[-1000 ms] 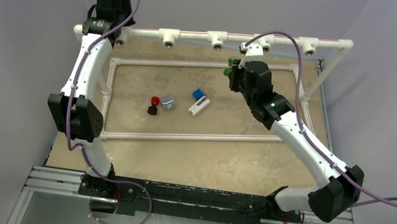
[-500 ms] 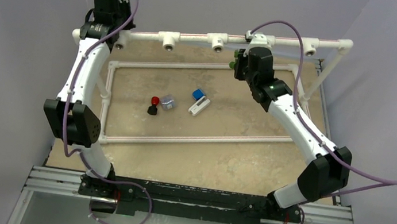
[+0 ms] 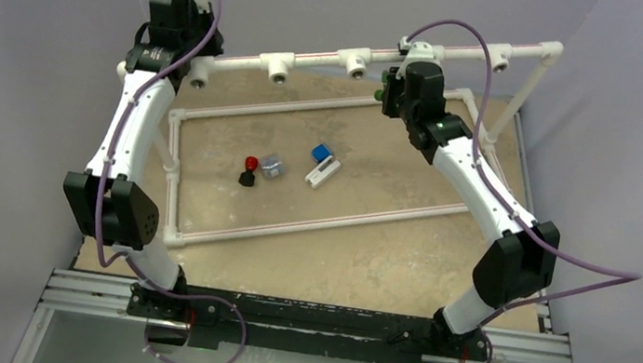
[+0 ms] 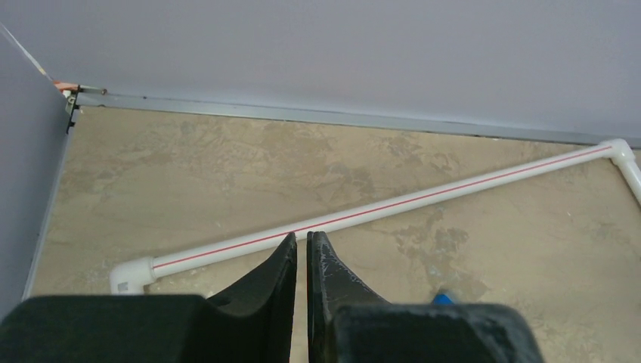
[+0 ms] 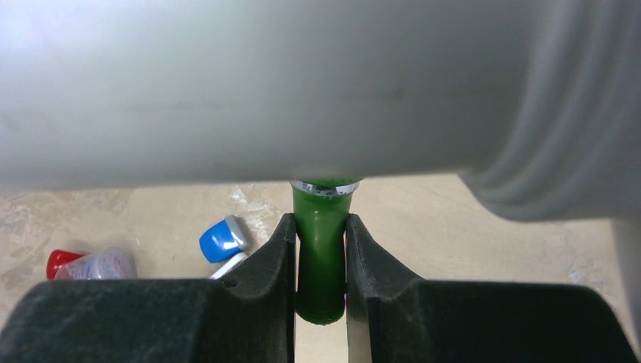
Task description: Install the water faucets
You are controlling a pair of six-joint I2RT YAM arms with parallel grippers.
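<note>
A: Status?
B: We see right gripper (image 5: 320, 227) clamping green faucet (image 5: 321, 265) at 1 o'clock, against top pipe (image 5: 227, 91). Left gripper (image 4: 302, 243) closed, empty, 11 o'clock. White faucet (image 3: 322, 167), black faucet (image 3: 249, 172) lying mid table (image 3: 363, 262).

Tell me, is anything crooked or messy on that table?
Yes. The white pipe frame sits crooked: its rails run slanted against the table edges rather than square with them. Inside it, the black faucet and the white faucet lie loose on the table, not fitted. The right tool grips the green faucet at the top pipe.
</note>
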